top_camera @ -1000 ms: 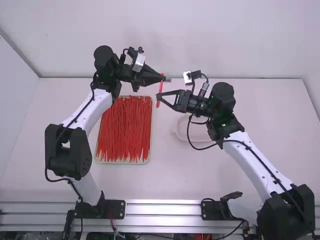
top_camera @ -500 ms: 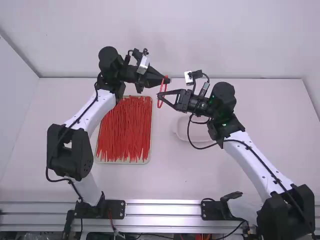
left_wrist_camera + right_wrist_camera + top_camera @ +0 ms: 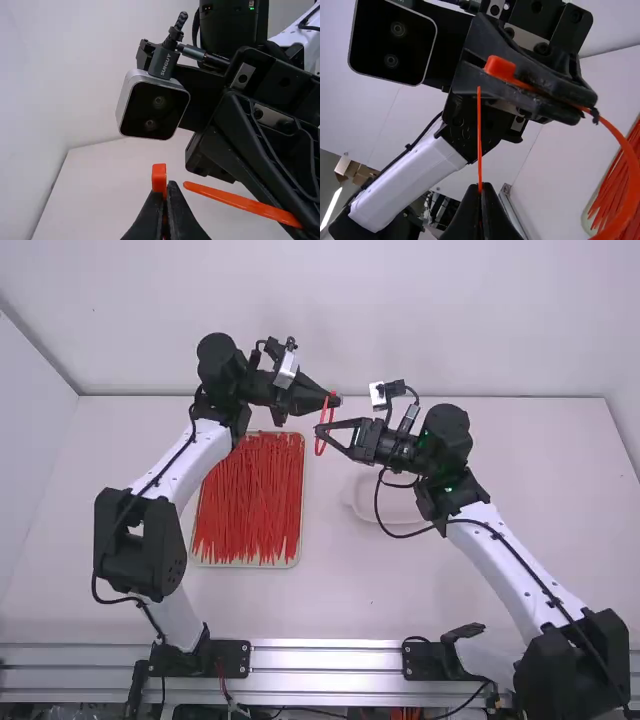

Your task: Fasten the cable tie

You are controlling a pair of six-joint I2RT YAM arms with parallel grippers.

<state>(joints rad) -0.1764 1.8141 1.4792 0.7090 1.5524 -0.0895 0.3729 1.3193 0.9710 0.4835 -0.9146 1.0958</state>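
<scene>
i've got the left jaws pinched shut on the head of the red cable tie (image 3: 159,176), up in the air above the tabletop (image 3: 560,460) by the tray of spare ties (image 3: 250,565); right jaws closed on its thin tail; strap bows between them

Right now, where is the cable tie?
The tie hangs in the air in the high view, by the tray's far right corner, head pinched by the left gripper, tail by the right gripper.
</scene>
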